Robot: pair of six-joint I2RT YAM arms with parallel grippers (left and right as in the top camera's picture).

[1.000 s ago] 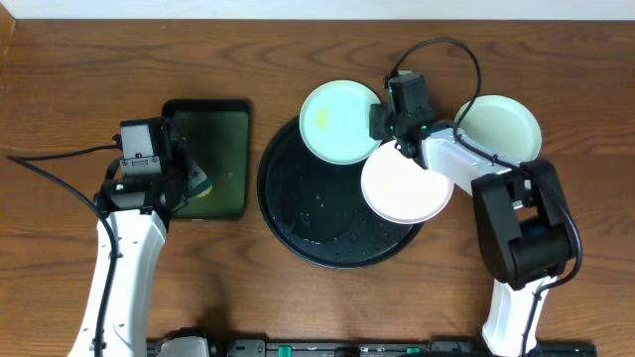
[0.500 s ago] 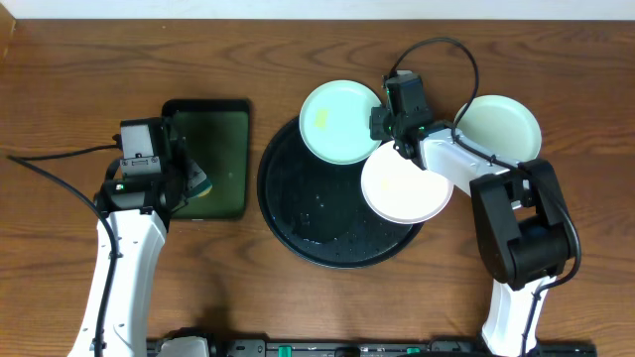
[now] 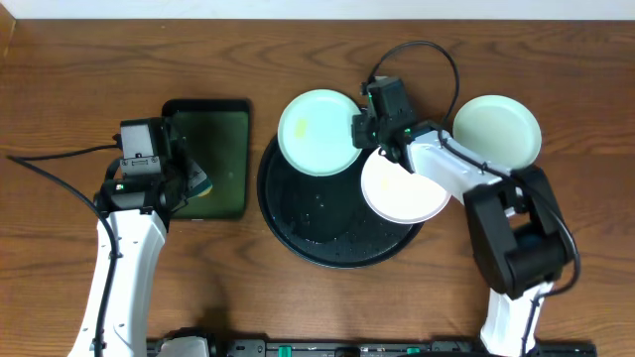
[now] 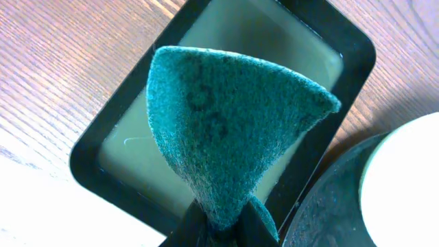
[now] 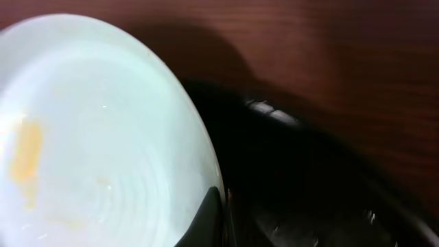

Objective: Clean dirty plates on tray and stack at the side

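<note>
Left gripper clamped on one corner of a teal scouring pad, above the small green tray near the left edge. Mid-table, the stained mint plate overhangs the black tray's far rim. Right gripper is closed on its thin right rim. Likely failure: so shallow a pinch lets the plate pivot or slip onto the white plate just beside. Plate glossy, shallow, yellow smear left of centre. Second mint plate sits toward the far-right corner.
</note>
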